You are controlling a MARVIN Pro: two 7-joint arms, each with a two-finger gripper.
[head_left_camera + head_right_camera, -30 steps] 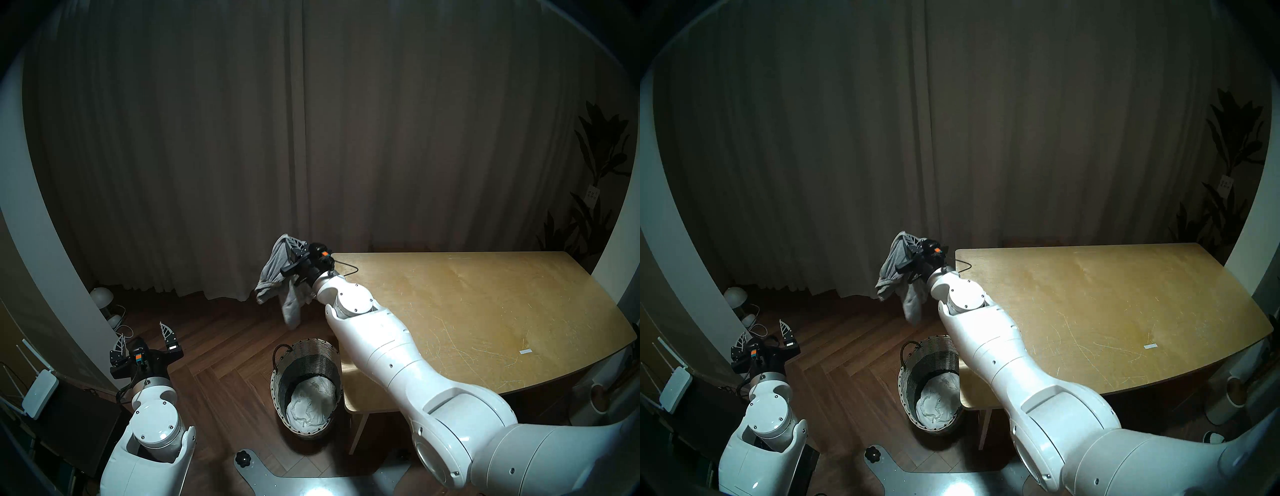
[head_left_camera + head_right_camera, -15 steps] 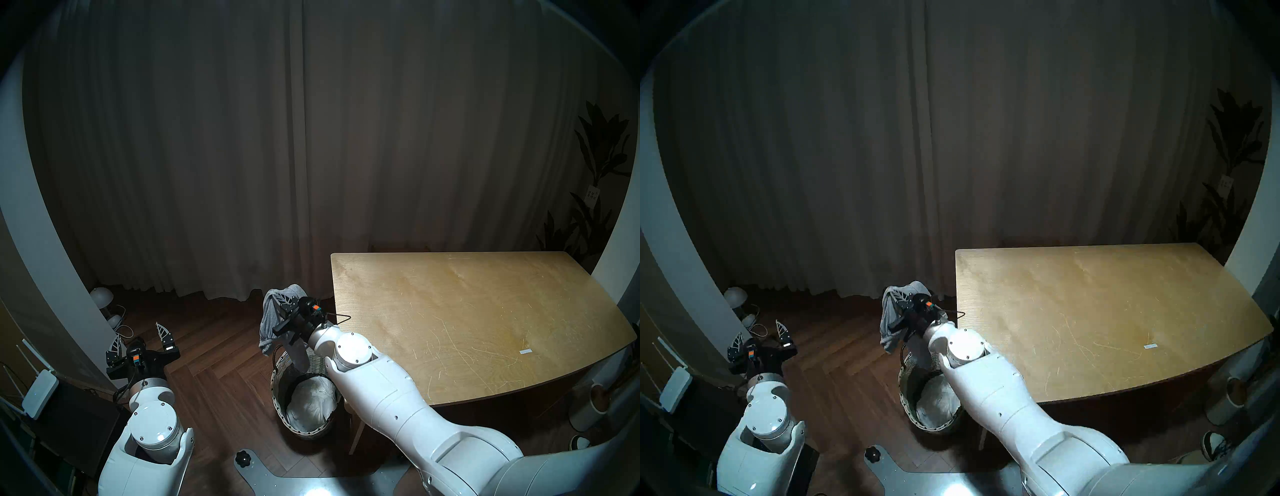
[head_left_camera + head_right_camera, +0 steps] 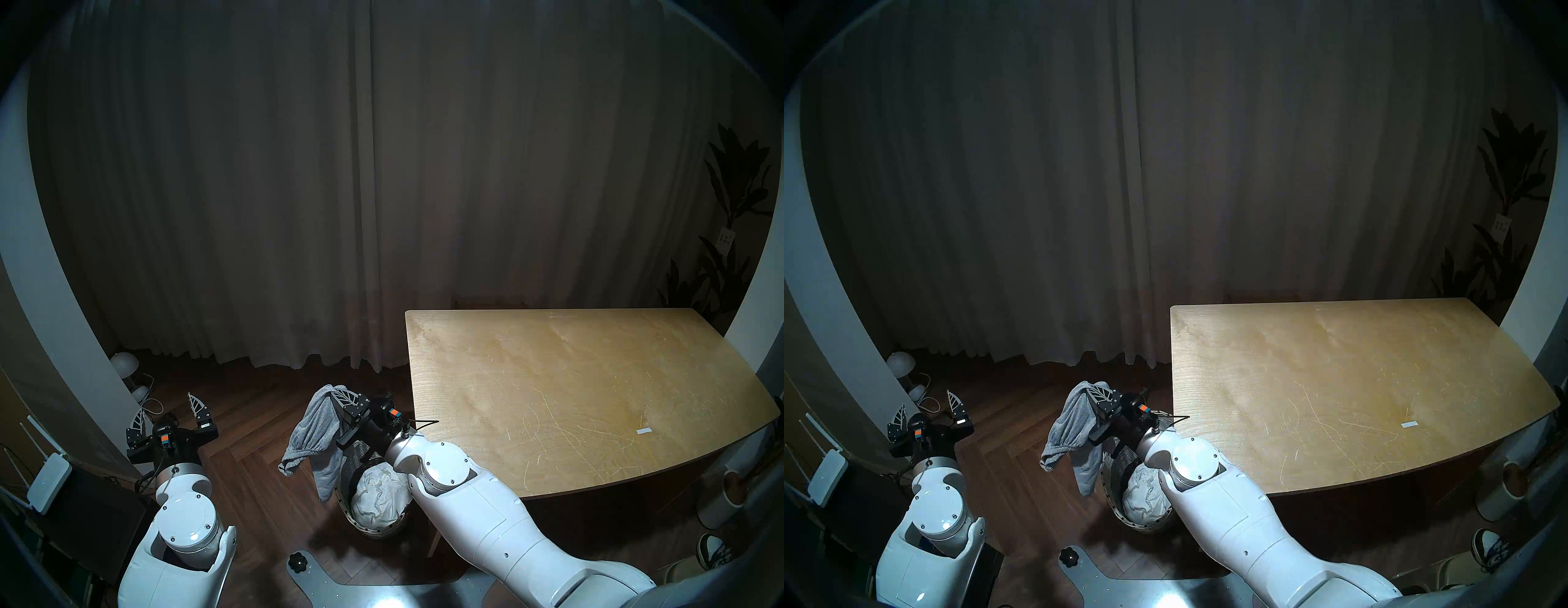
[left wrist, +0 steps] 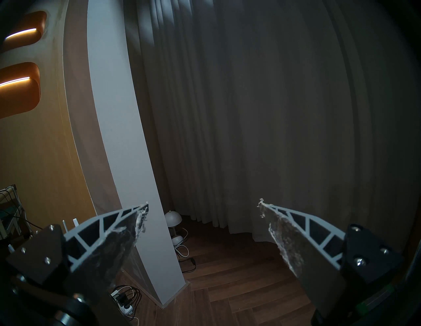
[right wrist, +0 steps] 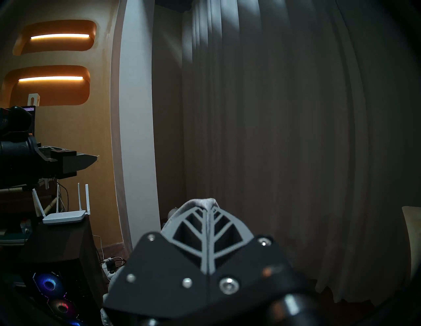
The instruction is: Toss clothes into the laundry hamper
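Observation:
My right gripper (image 3: pixel 339 392) (image 3: pixel 1097 389) (image 5: pixel 208 208) is shut on the grey knit garment (image 3: pixel 316 433) (image 3: pixel 1072 429) (image 5: pixel 200 202). The garment hangs down over the far left rim of the wicker laundry hamper (image 3: pixel 377 528) (image 3: pixel 1144 523), partly outside it. White wrinkly cloth (image 3: pixel 379 494) (image 3: pixel 1144 494) lies inside the hamper. My right forearm hides the hamper's right side. My left gripper (image 3: pixel 167 409) (image 3: pixel 926 405) (image 4: pixel 202 203) is open and empty, well to the left of the hamper, above the floor.
A wooden table (image 3: pixel 572 395) (image 3: pixel 1335 382) stands right of the hamper, its corner close to my right wrist. Curtains (image 3: pixel 382 191) hang behind. A white pillar (image 4: pixel 127 159), lamps (image 3: pixel 124 364), a router (image 3: pixel 46 475) on a dark cabinet and a white pot (image 3: pixel 721 496) are around.
My right arm has swung down and back from beside the table's far corner, bringing the grey garment to just above the hamper's rim. My left arm drifted slightly.

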